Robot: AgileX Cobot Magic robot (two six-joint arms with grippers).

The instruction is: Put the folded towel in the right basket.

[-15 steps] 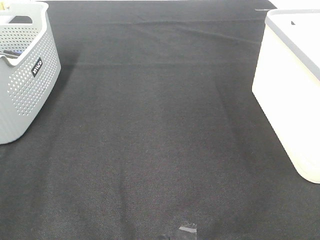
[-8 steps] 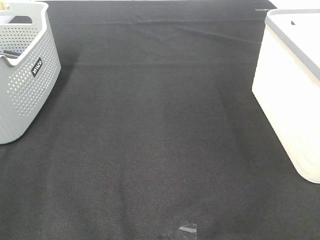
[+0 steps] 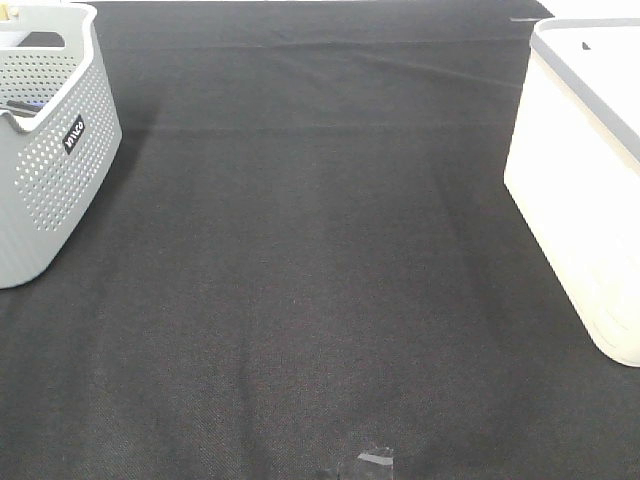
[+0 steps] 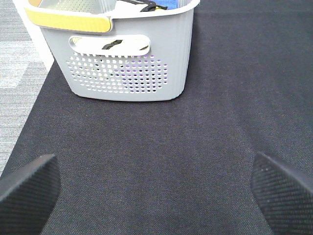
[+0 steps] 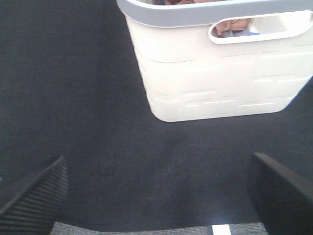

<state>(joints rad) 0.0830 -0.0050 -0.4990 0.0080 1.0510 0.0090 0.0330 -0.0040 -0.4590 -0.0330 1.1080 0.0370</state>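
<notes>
The right basket (image 3: 585, 180) is white with a grey rim and stands at the right edge of the black table; it also shows in the right wrist view (image 5: 220, 73). Rust-brown cloth, the folded towel (image 5: 232, 25), shows inside it through the handle slot and above the rim. My right gripper (image 5: 159, 196) is open and empty, high over the table in front of that basket. My left gripper (image 4: 156, 191) is open and empty, facing the grey basket. Neither gripper shows in the high view.
A grey basket with round holes and a black label (image 3: 50, 140) stands at the far left, holding mixed items; it also shows in the left wrist view (image 4: 127, 54). A small strip of tape (image 3: 373, 459) lies near the table's front edge.
</notes>
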